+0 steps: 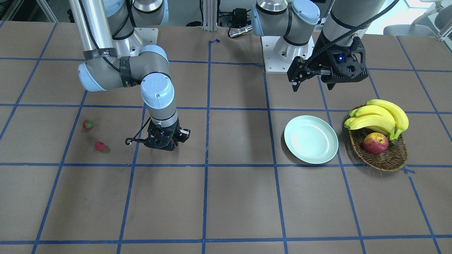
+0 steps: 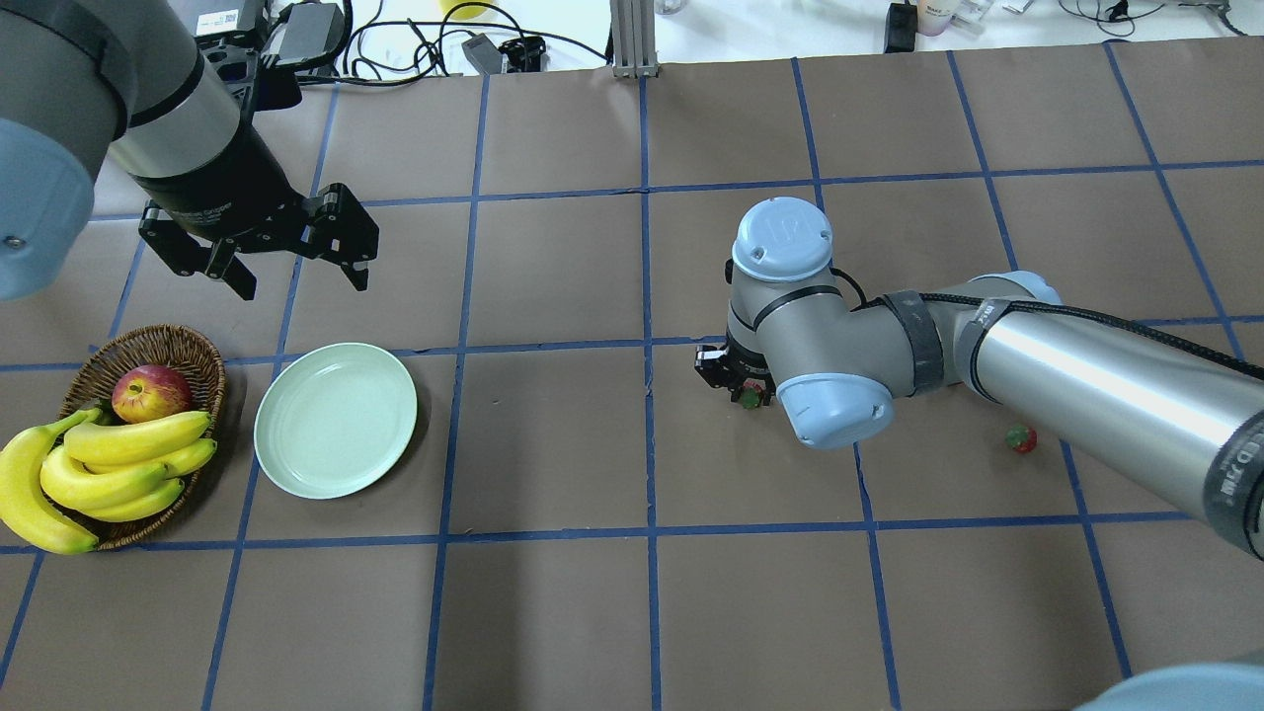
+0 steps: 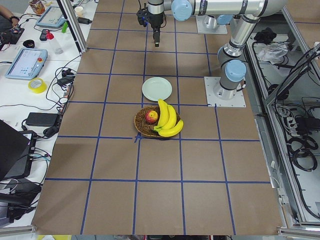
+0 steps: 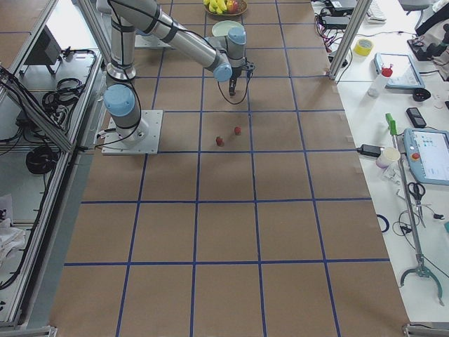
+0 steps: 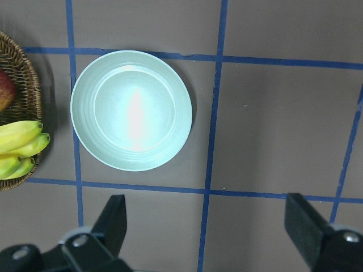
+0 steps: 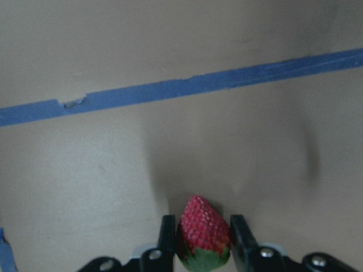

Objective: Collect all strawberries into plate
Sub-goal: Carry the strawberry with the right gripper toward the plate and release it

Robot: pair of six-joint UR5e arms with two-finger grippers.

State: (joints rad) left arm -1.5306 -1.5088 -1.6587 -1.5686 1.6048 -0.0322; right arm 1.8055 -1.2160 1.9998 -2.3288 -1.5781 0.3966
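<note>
My right gripper (image 6: 202, 220) is shut on a red strawberry (image 6: 204, 232) with a green cap, held low over the brown table. It also shows in the front view (image 1: 173, 144), and the berry peeks out under the wrist in the overhead view (image 2: 752, 398). Two more strawberries (image 1: 88, 124) (image 1: 100, 146) lie on the table on the robot's right; in the overhead view only one (image 2: 1021, 437) shows. The pale mint-green plate (image 1: 310, 139) (image 2: 336, 419) (image 5: 131, 110) is empty. My left gripper (image 1: 312, 84) (image 2: 299, 281) (image 5: 207, 226) hangs open and empty above the table behind the plate.
A brown wicker basket (image 1: 385, 160) (image 2: 188, 346) with a bunch of bananas (image 1: 381, 116) and a red-yellow apple (image 1: 375, 143) stands right beside the plate, on its outer side. Blue tape lines grid the table. Cables and devices lie along the far edges.
</note>
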